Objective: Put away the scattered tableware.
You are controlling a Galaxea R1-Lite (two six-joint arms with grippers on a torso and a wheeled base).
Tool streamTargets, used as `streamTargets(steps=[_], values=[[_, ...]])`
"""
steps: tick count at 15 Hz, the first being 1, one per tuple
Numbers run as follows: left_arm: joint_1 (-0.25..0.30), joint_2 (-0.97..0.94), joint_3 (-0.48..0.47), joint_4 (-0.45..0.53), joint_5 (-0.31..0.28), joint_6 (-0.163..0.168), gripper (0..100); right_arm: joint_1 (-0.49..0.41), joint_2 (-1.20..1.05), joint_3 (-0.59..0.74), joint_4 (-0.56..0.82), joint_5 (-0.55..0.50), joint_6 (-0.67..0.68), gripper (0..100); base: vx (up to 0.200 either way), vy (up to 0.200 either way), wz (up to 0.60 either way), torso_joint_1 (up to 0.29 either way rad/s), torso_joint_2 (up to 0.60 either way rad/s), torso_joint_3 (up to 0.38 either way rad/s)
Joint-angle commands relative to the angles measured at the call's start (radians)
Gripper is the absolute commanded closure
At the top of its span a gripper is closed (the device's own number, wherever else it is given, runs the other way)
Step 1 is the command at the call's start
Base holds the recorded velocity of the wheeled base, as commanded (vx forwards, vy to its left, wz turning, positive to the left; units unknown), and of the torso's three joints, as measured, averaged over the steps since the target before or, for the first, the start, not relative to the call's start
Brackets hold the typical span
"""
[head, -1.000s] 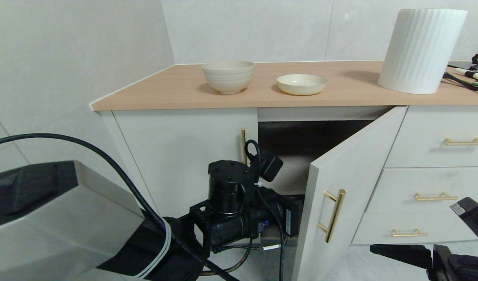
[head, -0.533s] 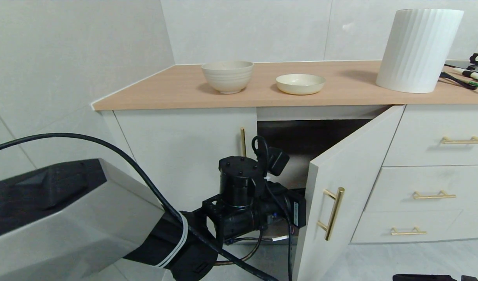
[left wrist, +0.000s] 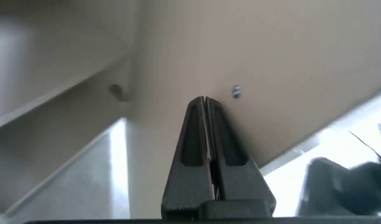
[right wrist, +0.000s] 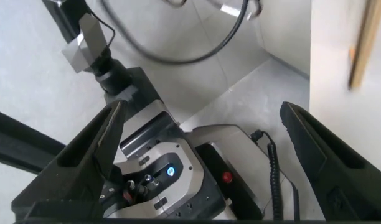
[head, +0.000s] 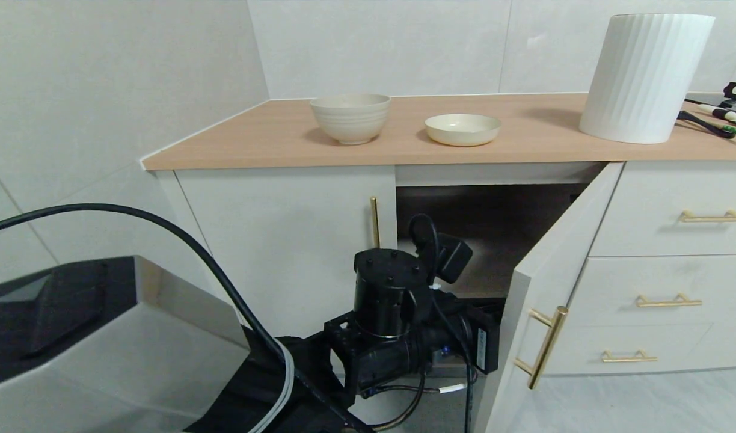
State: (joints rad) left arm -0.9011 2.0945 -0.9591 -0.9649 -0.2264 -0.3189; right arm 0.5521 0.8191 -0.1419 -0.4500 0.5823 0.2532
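Pale tiled walls are seen behind a wooden bench (head: pixel 272 141), on which a ribbed bowl (head: pixel 350 117) and a shallow dish (head: pixel 463 129) are set apart, neither touched. A tall white ribbed cylinder (head: pixel 644 78) stands farther right. Below, the cabinet door (head: pixel 548 288) is partly open, and the left arm (head: pixel 398 325) is placed low in the opening, just behind it.

From the left wrist, the left jaws are seen clenched on nothing, their tips near a flat pale panel (left wrist: pixel 271 62) bearing a small screw (left wrist: pixel 237 92), judged to be the door's inner face. Contact cannot be told.

From the right wrist, the right jaws are seen spread wide and empty above the floor (right wrist: pixel 41 37), with the brass handle (right wrist: pixel 363 37) to one side.

Opening the cupboard is judged to be the step in hand. Next, the door must be pushed wider. The left arm must then be drawn out and raised to the bench, and its jaws released around the bowl's rim.
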Motion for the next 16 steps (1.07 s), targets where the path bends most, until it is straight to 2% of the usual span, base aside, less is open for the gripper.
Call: streamTargets(steps=[1,6,10,11,12,13,14,15,16], values=[[-0.029,-0.005,-0.004,0.002,0.001,0.0,100,0.0,-0.012,-0.002,0.001,0.004,0.0,0,0.0,0.0,0.0,0.0,0.0,0.0],[-0.098,0.047,-0.078,0.029,0.001,0.0,100,0.0,-0.028,0.002,0.004,0.063,0.0,0,0.0,0.0,0.0,0.0,0.0,0.0],[-0.216,0.116,-0.285,0.153,0.001,0.0,100,0.0,-0.066,0.002,0.017,0.126,0.0,0,0.0,0.0,0.0,0.0,0.0,0.0],[-0.265,0.121,-0.331,0.164,0.021,-0.002,100,-0.001,-0.081,0.002,0.019,0.171,0.0,0,0.0,0.0,0.0,0.0,0.0,0.0],[-0.265,0.11,-0.325,0.16,0.056,-0.002,100,-0.001,-0.084,0.004,0.019,0.172,0.0,0,0.0,0.0,0.0,0.0,0.0,0.0],[-0.245,0.09,-0.303,0.155,0.125,-0.003,100,-0.001,-0.086,0.002,0.025,0.174,0.0,0,0.0,0.0,0.0,0.0,0.0,0.0],[-0.199,0.062,-0.27,0.152,0.165,-0.003,100,-0.001,-0.083,-0.001,0.033,0.175,0.0,0,0.0,0.0,0.0,0.0,0.0,0.0],[-0.179,0.047,-0.253,0.152,0.165,-0.005,100,0.0,-0.078,-0.001,0.034,0.175,0.0,0,0.0,0.0,0.0,0.0,0.0,0.0],[-0.117,0.01,-0.22,0.152,0.162,-0.014,100,0.0,-0.061,-0.002,0.034,0.175,0.0,0,0.0,0.0,0.0,0.0,0.0,0.0]])
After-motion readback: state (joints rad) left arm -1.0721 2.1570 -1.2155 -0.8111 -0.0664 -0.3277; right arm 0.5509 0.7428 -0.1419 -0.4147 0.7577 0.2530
